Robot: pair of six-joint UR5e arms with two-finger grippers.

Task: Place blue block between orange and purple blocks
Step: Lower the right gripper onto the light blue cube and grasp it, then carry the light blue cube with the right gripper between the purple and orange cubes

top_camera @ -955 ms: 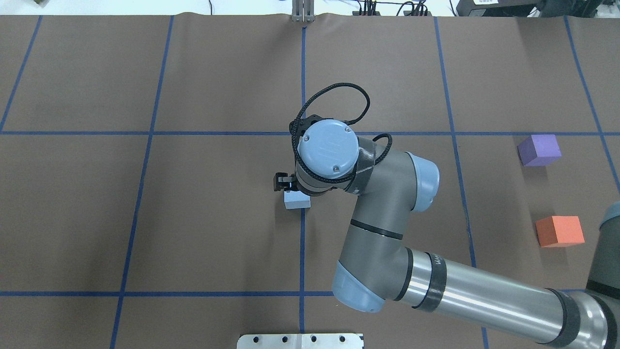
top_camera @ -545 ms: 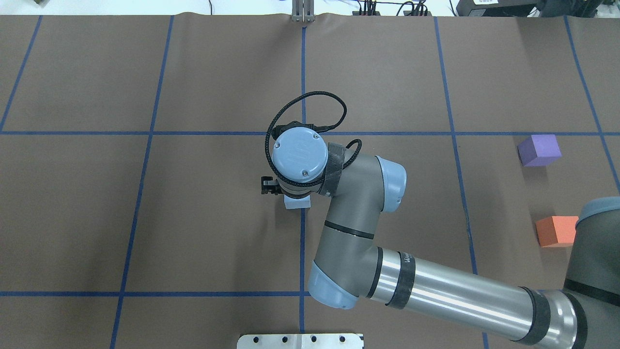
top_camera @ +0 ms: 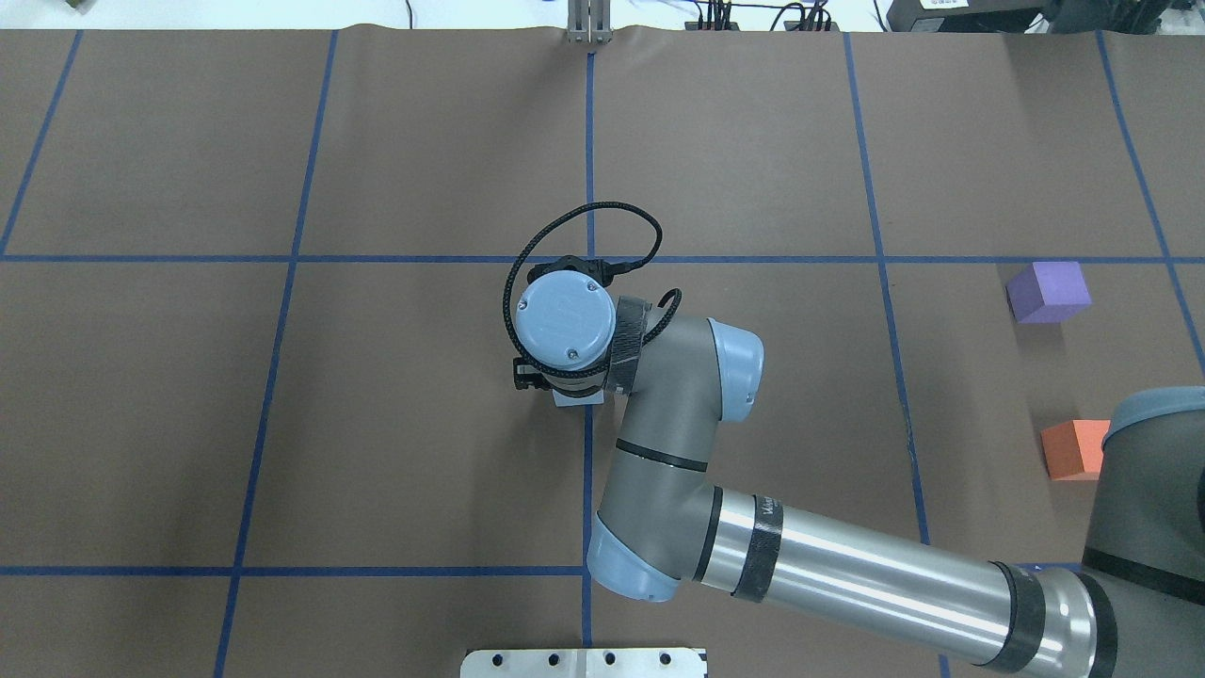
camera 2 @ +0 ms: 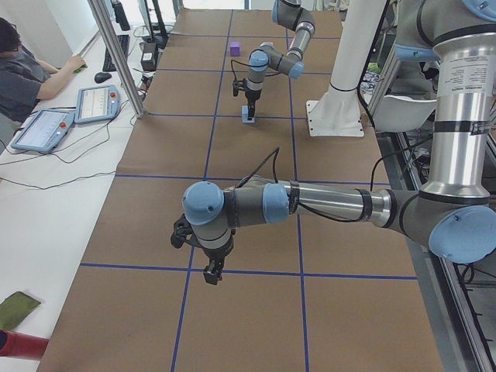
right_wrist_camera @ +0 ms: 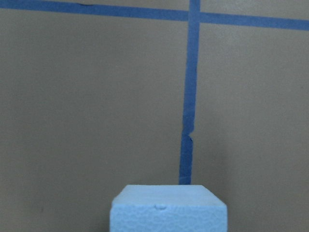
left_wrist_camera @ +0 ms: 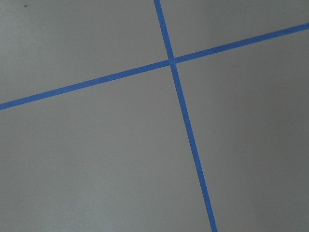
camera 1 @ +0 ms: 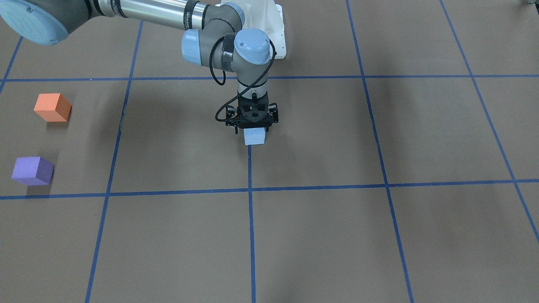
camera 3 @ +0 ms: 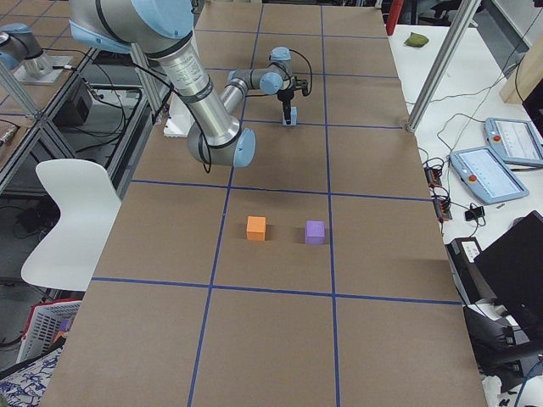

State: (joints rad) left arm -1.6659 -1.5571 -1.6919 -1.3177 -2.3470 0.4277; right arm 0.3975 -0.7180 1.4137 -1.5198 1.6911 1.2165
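My right gripper (camera 1: 252, 125) is hanging jaws-spread over the blue block (camera 1: 254, 137), straddling its top and not clamping it yet, by my read. Block is sitting on the table (top_camera: 377, 424), mid-grid. Orange block (top_camera: 1073, 450) and purple block (top_camera: 1048, 293) are waiting far off at its 3 o'clock in the overhead view. Grasp, carry and place are all remaining.

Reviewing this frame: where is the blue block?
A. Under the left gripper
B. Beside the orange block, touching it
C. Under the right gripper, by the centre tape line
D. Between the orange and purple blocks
C: the blue block sits by the centre tape line directly under the right gripper, far from the orange block and the purple block.
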